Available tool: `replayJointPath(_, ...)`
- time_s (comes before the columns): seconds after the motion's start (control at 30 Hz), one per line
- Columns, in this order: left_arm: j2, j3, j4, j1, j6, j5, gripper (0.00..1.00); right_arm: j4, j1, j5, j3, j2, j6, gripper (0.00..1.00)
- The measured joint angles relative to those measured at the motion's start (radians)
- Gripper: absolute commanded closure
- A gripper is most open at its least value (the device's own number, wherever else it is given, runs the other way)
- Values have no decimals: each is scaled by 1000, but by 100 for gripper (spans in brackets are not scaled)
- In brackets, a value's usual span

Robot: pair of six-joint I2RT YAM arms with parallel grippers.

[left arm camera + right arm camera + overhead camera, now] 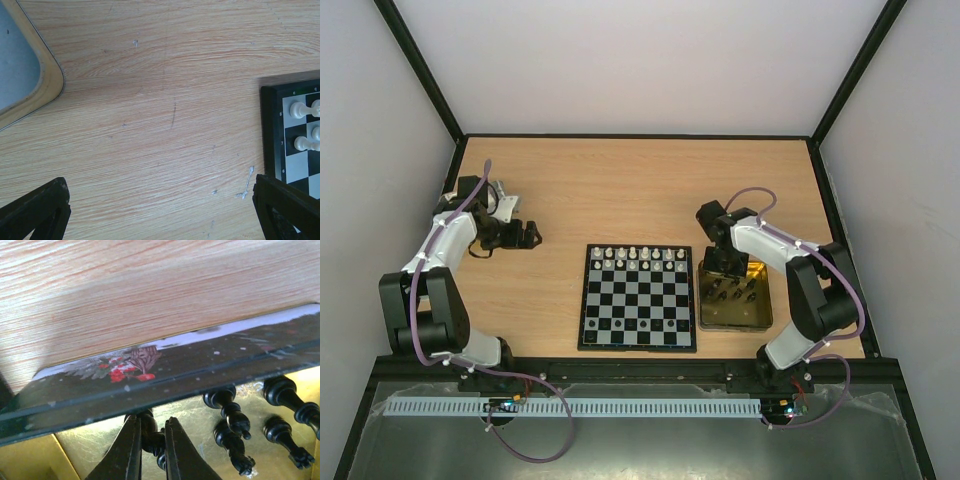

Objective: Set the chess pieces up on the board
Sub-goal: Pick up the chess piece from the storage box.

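Note:
The board (638,325) lies at the table's middle front, with white chess pieces (638,258) filling its two far rows. My right gripper (725,265) reaches down into the gold tin (703,300) to the right of the board. In the right wrist view the right gripper (151,419) is shut on a black chess piece (156,442) close to the tin's decorated wall (150,375). Several more black pieces (230,407) lie on the gold floor beside it. My left gripper (525,235) hangs open over bare wood, left of the board's edge (268,130), holding nothing.
A grey flat thing with a rounded tan rim (47,75) shows at the top left of the left wrist view. White pieces (298,109) stand on the board's far left corner squares there. Black frame rails border the table on all sides.

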Motion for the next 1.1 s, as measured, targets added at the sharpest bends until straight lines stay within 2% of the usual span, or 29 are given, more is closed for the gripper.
replayJointPath(0.57,5,0,0,-4,1,0,1,13,-8,-27,21,26,10,89)
replayJointPath(0.77,6,0,0,-4,1,0,1,16,-11,-40,21,26,10,94)
replayJointPath(1.1,15,0,0,-5,1,0,1,15,-11,-55,14,13,12,95)
